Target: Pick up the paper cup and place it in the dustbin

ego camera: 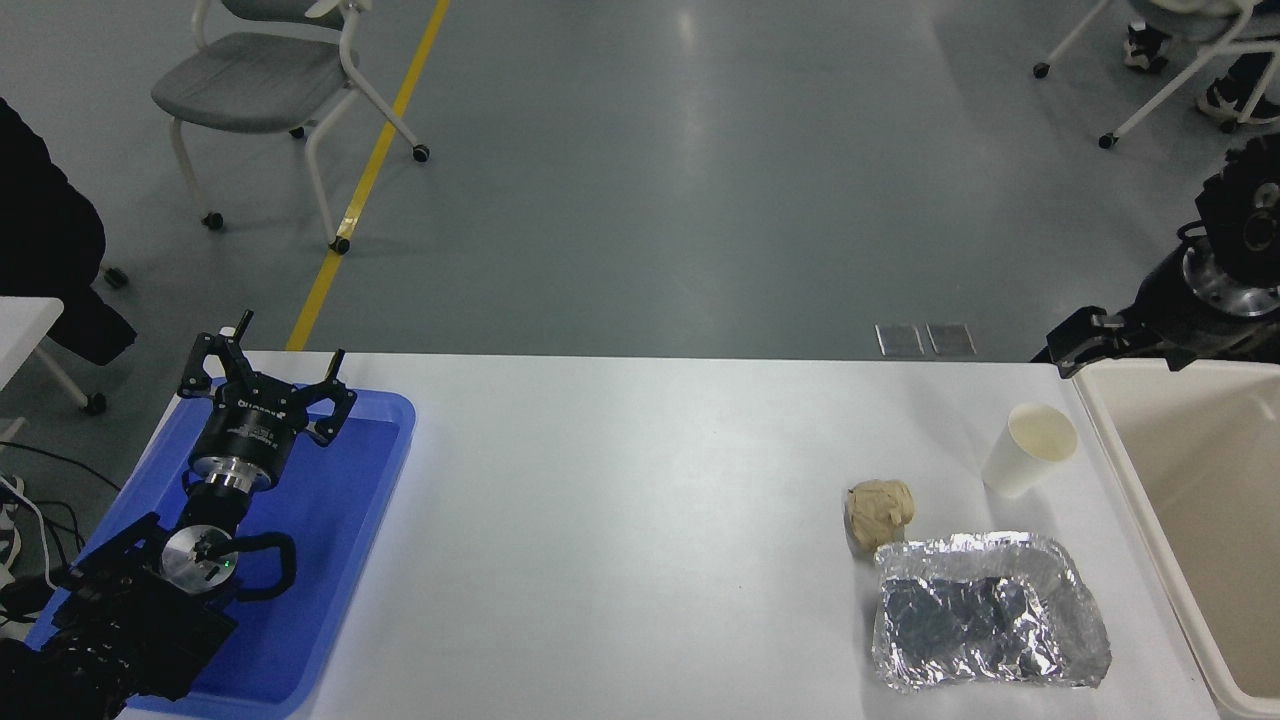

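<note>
The paper cup point(1030, 450) stands ungrasped beside the dustbin point(1110, 450), so the right gripper point(1090, 340), finger spread indiscernible, must descend onto it; the left gripper point(265, 385) sits parked, splayed and empty

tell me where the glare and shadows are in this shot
Head view: overhead lights streak pale glare on the grey floor; the white table looks washed out; the foil tray glints brightly; the paper cup and paper ball cast only faint shadows; focus is sharp.

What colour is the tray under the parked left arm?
Blue: the plastic tray shows clearly in the head view.
</note>
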